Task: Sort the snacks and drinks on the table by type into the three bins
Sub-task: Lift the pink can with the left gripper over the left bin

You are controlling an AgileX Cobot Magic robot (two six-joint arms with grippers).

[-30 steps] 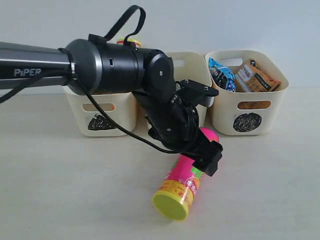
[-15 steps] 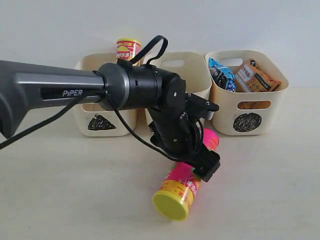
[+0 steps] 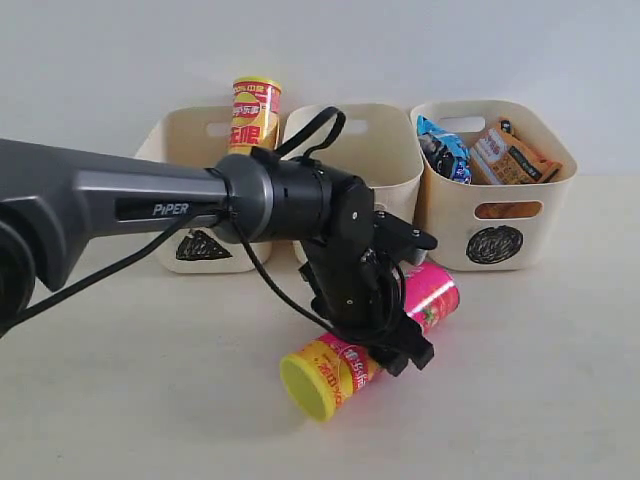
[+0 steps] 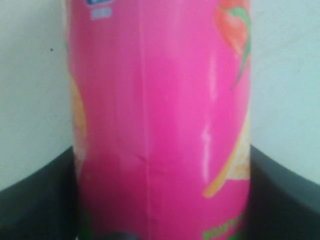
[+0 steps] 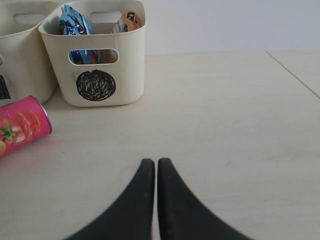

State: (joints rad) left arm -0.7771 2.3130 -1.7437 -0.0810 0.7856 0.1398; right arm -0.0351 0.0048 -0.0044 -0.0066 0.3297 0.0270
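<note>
bins (image 3: 530, 240) number three, bags (image 3: 445, 150) two, plus pink tube (image 3: 432, 295), yellow tube (image 3: 255, 115).

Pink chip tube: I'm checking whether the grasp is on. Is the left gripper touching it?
Touching. The left wrist view shows the fingers of the left gripper flush against both sides of the pink chip tube, no gap.

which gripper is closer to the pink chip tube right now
Left. The left gripper straddles the pink chip tube at its middle; the right gripper is shut over the table, well apart from the tube.
</note>
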